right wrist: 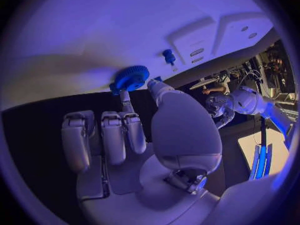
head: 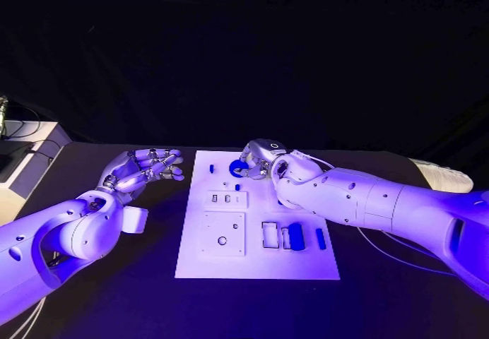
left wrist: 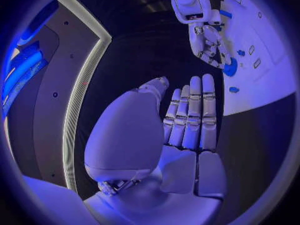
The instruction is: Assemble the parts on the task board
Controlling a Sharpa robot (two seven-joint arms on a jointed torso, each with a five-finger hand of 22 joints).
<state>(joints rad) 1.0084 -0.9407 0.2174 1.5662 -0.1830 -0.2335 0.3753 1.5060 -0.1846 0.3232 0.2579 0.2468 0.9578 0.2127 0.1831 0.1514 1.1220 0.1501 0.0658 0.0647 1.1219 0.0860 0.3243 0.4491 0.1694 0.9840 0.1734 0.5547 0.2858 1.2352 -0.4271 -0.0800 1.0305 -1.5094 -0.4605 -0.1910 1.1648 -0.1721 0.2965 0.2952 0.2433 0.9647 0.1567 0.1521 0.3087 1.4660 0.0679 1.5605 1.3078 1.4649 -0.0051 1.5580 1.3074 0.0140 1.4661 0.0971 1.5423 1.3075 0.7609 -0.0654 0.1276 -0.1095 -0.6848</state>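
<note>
A black worktop under violet light, the room beyond it dark, carries the white task board at its centre. At the board's far edge, the right robot hand pinches a blue gear between thumb and a fingertip, the gear resting at the board's surface (the right wrist view shows its toothed rim clearly); a small blue peg stands just beside it. Blue rectangular parts lie in the near right section of the board. The left robot hand hovers off the board's left side, over the worktop, fingers loosely apart, holding nothing.
</note>
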